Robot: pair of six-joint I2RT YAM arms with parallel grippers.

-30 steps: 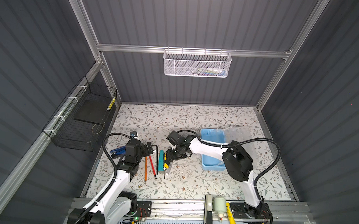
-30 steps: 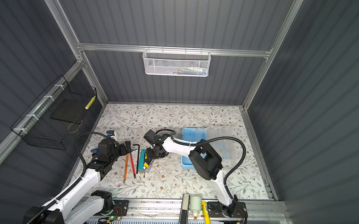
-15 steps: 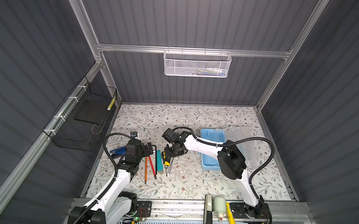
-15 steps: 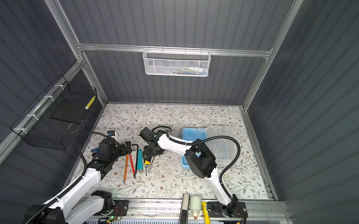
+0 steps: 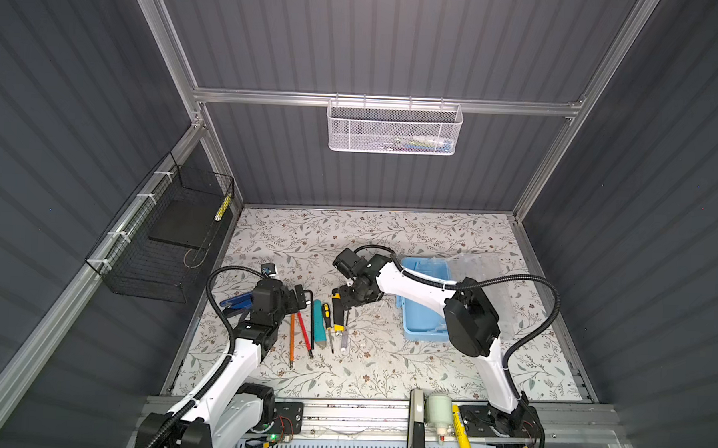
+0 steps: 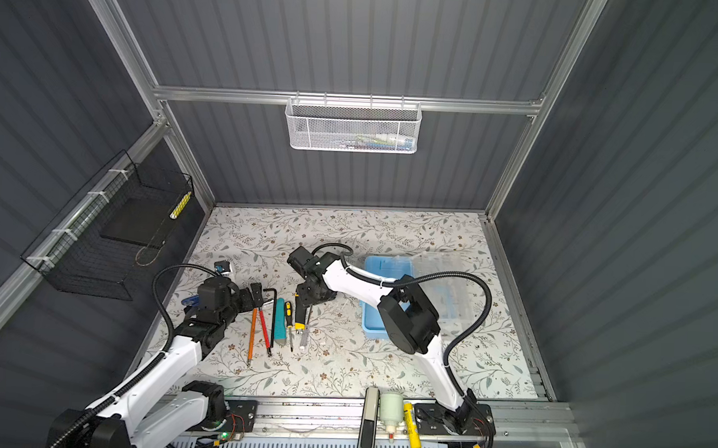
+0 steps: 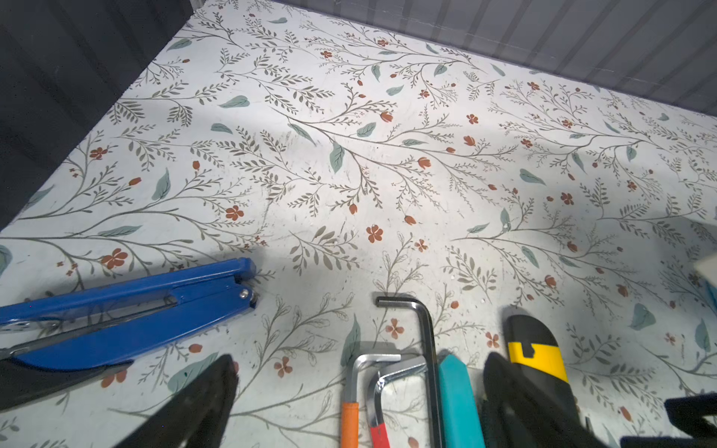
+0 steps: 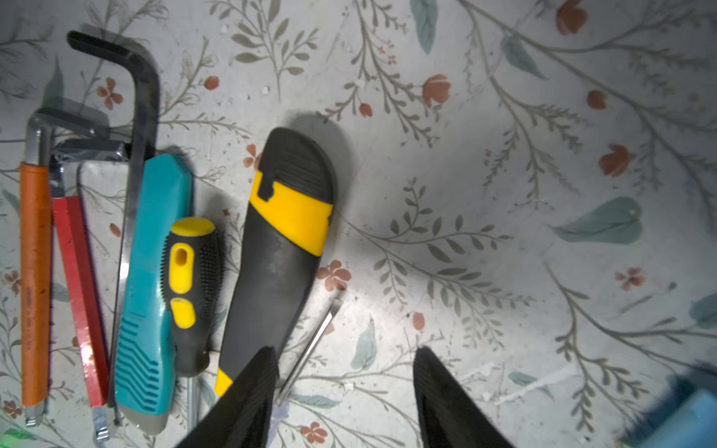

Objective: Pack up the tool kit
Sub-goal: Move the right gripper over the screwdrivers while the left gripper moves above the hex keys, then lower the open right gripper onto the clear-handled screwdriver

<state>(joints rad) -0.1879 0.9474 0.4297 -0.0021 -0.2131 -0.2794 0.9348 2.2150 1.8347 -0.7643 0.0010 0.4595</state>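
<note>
Covering the floor, a floral mat (image 5: 348, 241) is enclosed by grey walls (image 5: 356, 46). Counted: three hex keys (image 8: 135, 116), two knives (image 8: 283, 252), two screwdrivers (image 8: 190, 291), one pliers (image 7: 135, 306), two baskets (image 5: 392, 131). The kit (image 5: 419, 327) is sited open at the mat's right. The left gripper (image 7: 361, 360) and right gripper (image 8: 346, 351) are seen with jaws apart, empty.

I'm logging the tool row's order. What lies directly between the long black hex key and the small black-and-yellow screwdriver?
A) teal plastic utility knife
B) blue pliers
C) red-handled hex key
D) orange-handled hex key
A: the right wrist view shows the teal plastic utility knife flanked by the long black hex key and the small black-and-yellow screwdriver.
</note>
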